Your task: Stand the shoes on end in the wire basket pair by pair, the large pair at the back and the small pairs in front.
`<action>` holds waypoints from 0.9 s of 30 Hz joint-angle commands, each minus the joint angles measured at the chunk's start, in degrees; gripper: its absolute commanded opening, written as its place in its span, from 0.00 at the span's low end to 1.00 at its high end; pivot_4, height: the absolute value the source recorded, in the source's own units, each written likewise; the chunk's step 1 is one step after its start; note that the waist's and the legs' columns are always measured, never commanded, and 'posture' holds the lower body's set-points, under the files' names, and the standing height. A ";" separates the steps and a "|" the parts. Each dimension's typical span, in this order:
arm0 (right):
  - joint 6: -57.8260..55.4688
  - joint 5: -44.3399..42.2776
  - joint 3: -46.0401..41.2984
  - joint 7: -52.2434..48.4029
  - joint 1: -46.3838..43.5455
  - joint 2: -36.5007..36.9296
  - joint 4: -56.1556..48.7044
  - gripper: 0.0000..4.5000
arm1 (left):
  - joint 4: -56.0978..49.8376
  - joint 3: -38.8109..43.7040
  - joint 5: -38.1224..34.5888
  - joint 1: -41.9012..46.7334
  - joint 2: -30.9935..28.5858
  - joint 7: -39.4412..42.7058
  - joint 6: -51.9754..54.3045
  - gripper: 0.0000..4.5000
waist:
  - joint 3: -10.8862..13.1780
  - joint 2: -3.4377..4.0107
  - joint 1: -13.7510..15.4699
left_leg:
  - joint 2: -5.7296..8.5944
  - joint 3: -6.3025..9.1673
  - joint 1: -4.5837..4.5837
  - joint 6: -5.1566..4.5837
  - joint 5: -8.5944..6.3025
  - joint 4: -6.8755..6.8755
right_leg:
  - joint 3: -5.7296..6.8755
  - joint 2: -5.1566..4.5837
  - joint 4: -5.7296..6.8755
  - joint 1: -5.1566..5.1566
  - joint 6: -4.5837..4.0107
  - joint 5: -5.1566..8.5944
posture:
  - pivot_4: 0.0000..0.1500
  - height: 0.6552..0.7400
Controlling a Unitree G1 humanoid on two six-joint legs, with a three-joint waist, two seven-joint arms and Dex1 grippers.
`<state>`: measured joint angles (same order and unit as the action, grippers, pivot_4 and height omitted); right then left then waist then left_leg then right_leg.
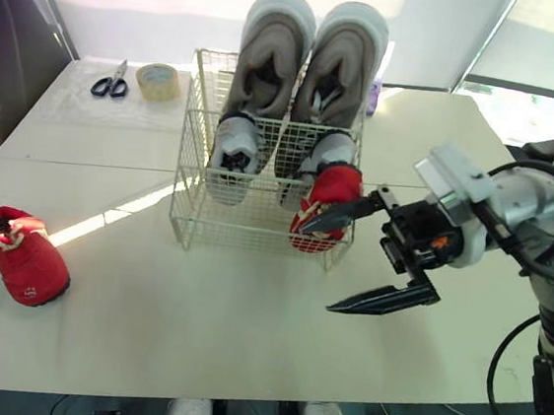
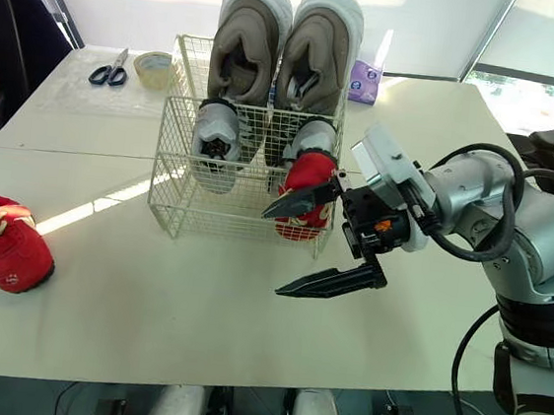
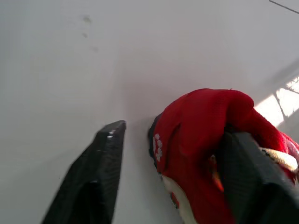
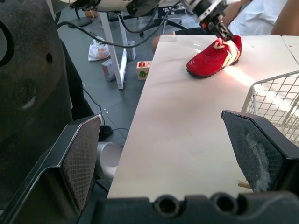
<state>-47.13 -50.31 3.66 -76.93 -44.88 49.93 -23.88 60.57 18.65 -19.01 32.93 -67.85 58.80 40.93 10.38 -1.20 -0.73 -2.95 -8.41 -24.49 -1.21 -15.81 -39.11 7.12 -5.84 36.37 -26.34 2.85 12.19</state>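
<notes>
Left wrist view: left gripper (image 3: 174,135) has fingers spread astride the collar of the red shoe (image 3: 201,121), lying well left of the wire basket (image 1: 186,208); judged light, soft-sided, best pinched at the collar; right gripper (image 1: 319,263) gapes empty.

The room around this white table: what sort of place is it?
Probably a lab or office workroom, not a home. A plain white table holds scissors and a tape roll near the wire basket of shoes, and cables hang over a bare grey floor.
</notes>
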 commanded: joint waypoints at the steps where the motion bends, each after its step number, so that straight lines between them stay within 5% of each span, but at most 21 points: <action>1: 0.81 0.17 -0.89 0.22 -0.99 -0.02 -0.61 1.00 | 0.15 0.07 0.84 1.57 -1.13 0.04 0.08 0.23 | 0.00 0.00 -0.08 | 0.00 -0.02 0.00 0.09 0.06 0.00 | 0.00 0.00 0.01 -0.01 0.01 0.00 | 1.00 1.00; 3: 0.89 0.48 -0.81 0.17 -1.18 0.00 -0.29 1.00 | 0.52 1.22 0.41 2.41 -1.43 -0.81 0.40 0.01 | 0.00 0.00 -0.06 | 0.00 -0.03 0.00 0.12 0.07 0.00 | -0.01 0.01 0.02 -0.01 0.02 0.00 | 1.00 1.00; 12: 1.64 2.60 -0.91 1.10 -1.51 -0.37 1.86 1.00 | -9.11 14.35 -7.01 5.18 -3.88 -8.76 2.11 0.01 | -0.01 -0.31 0.09 | -0.02 -0.01 -0.01 0.23 0.14 -0.07 | 0.00 0.00 0.05 0.02 0.06 -0.01 | 1.00 1.00; 18: 1.91 4.66 -2.38 2.47 -3.04 1.11 6.56 1.00 | -43.89 22.35 -13.90 3.21 -1.28 -13.33 4.86 0.01 | 0.02 -0.43 0.11 | 0.00 -0.01 -0.01 0.25 0.16 -0.07 | -0.03 -0.03 0.02 0.06 0.08 -0.02 | 1.00 1.00; 22: -1.70 5.69 -5.34 7.54 -5.51 3.01 11.55 1.00 | -67.56 16.47 -21.63 12.01 4.96 -22.89 9.51 0.01 | 0.01 -0.44 0.65 | 0.05 0.04 0.00 0.25 0.16 -0.14 | -0.05 -0.04 -0.02 0.21 0.17 -0.08 | 1.00 1.00; 27: -11.75 -3.98 -13.30 12.31 -4.17 4.81 8.80 1.00 | -83.08 5.93 -22.90 19.39 17.07 -33.96 8.49 0.01 | -0.01 -0.37 1.30 | 0.10 0.02 0.25 0.24 0.18 -0.15 | -0.19 0.01 -0.02 0.44 0.31 -0.16 | 1.00 1.00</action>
<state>-56.32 -50.99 -6.08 -65.92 -48.82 53.51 -13.36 -18.52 26.43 -41.60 50.70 -52.97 29.22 50.63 10.37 -1.57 0.58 -2.87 -8.37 -24.21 -0.95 -15.62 -39.26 6.93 -5.78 36.35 -25.86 3.16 12.02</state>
